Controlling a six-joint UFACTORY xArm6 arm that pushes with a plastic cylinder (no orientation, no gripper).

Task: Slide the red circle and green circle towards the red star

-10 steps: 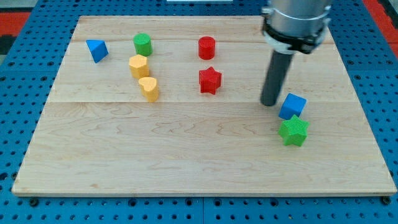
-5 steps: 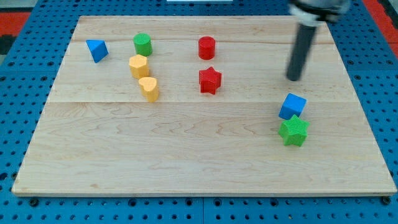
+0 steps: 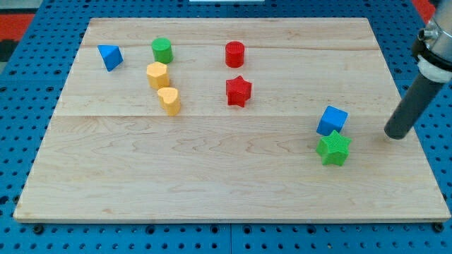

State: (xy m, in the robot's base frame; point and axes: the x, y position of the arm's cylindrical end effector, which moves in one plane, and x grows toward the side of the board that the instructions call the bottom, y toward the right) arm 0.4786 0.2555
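The red circle [image 3: 234, 53] stands near the view's top, just above the red star [image 3: 239, 91]. The green circle [image 3: 162, 50] stands at the upper left, well left of the red star. My tip [image 3: 396, 134] rests at the board's right edge, right of the blue cube [image 3: 331, 120] and far from both circles and the star. It touches no block.
A green star [image 3: 333, 148] sits just below the blue cube. Two yellow blocks [image 3: 157, 74] [image 3: 169, 100] stand below the green circle. A blue triangle [image 3: 109, 56] lies at the upper left. The wooden board [image 3: 212, 176] lies on a blue pegboard.
My tip moved from left of the blue cube up toward the view's top, then swung down to the board's right edge. No block has moved.
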